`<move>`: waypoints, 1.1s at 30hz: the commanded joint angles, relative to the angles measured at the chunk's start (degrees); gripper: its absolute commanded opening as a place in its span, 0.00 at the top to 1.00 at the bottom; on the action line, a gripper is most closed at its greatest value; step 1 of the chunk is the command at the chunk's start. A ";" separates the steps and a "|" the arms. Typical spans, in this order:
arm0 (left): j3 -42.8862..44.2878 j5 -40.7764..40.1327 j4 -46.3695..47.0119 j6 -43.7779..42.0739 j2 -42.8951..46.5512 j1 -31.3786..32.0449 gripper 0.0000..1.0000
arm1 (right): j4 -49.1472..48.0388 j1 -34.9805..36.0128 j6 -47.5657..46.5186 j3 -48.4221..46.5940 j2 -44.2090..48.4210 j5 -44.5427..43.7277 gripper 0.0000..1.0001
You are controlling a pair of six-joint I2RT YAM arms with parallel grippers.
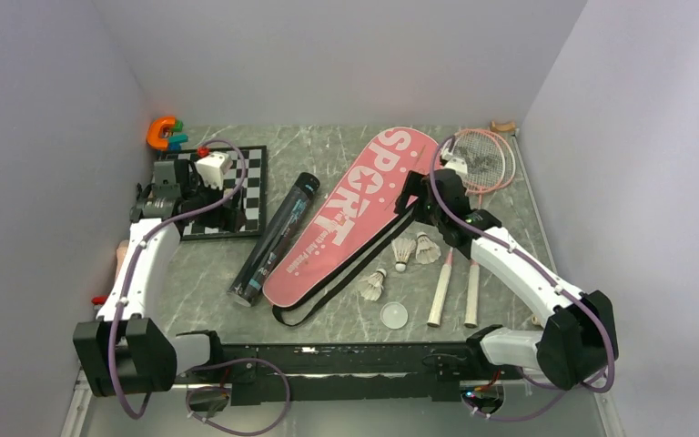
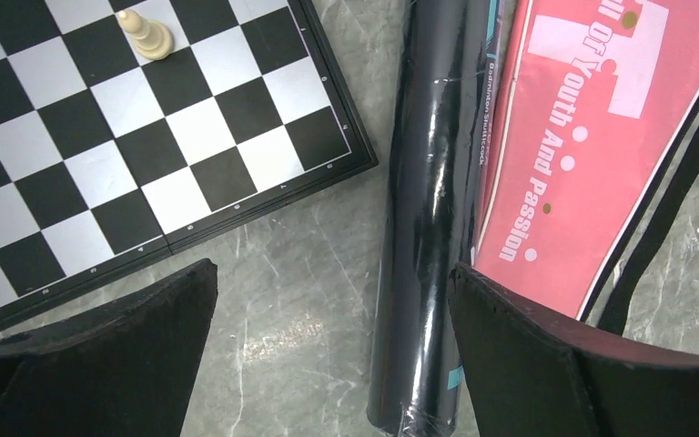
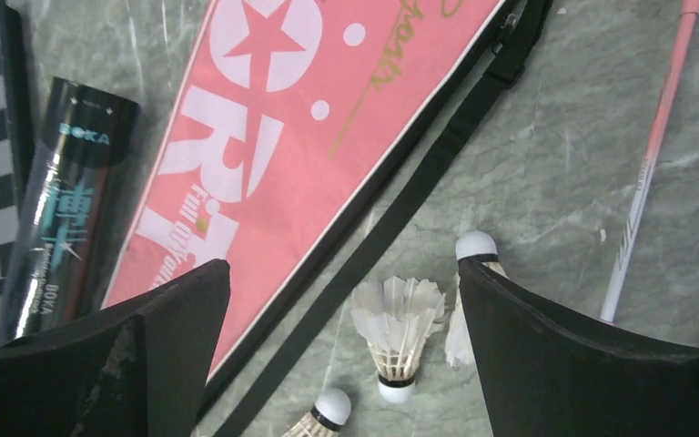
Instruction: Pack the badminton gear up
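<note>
The pink bag (image 1: 364,209) lettered "SPORT" lies flat mid-table, its black strap trailing at its near side. Left of it lies the long black tube (image 1: 278,238). Three white shuttlecocks (image 1: 404,252) (image 1: 428,248) (image 1: 372,286) lie right of the bag. Two pink rackets (image 1: 482,157) lie at the right, white handles (image 1: 441,293) toward me. My left gripper (image 2: 332,282) hangs open over bare table between the chessboard corner and the tube (image 2: 432,182). My right gripper (image 3: 344,278) hangs open above a shuttlecock (image 3: 396,328); another (image 3: 475,246) is partly hidden behind its right finger.
A black-and-white chessboard (image 1: 253,187) with a pale chess piece (image 2: 144,35) lies at the back left, an orange U-shaped toy (image 1: 162,133) behind it. A clear round lid (image 1: 393,315) lies near the front edge. Grey walls close in three sides.
</note>
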State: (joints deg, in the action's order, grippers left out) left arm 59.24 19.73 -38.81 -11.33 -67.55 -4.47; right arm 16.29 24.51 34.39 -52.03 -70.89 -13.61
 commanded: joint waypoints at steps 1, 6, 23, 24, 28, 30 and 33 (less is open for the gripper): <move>4.15 0.33 -1.51 -1.54 -2.69 1.08 0.01 | 2.32 1.77 -2.64 -1.07 0.57 -5.45 0.00; 5.35 0.88 -3.20 -4.57 -7.28 3.93 0.01 | 3.83 2.95 -4.00 -1.23 -0.35 -6.87 0.00; 12.49 -7.51 2.18 -2.63 -25.12 15.43 0.01 | 6.69 3.07 -5.36 1.90 6.38 -8.23 0.00; 12.63 -7.62 2.29 -2.71 -25.81 15.90 0.01 | 6.73 3.08 -5.23 1.97 6.45 -8.16 0.00; 12.62 -8.32 3.57 -3.62 -28.37 18.06 0.01 | 7.09 3.05 -4.87 1.91 6.54 -8.27 0.00; 12.48 -8.85 4.65 -4.21 -29.59 19.08 0.01 | 7.08 3.02 -4.73 2.25 6.71 -8.37 0.00; 13.19 -8.96 5.08 -4.73 -32.04 19.74 0.01 | 7.45 3.06 -4.34 2.45 6.97 -8.20 0.00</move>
State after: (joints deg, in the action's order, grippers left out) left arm 69.91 11.77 -36.10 -14.55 -97.41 14.28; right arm 23.31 27.31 29.56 -49.89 -65.56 -20.95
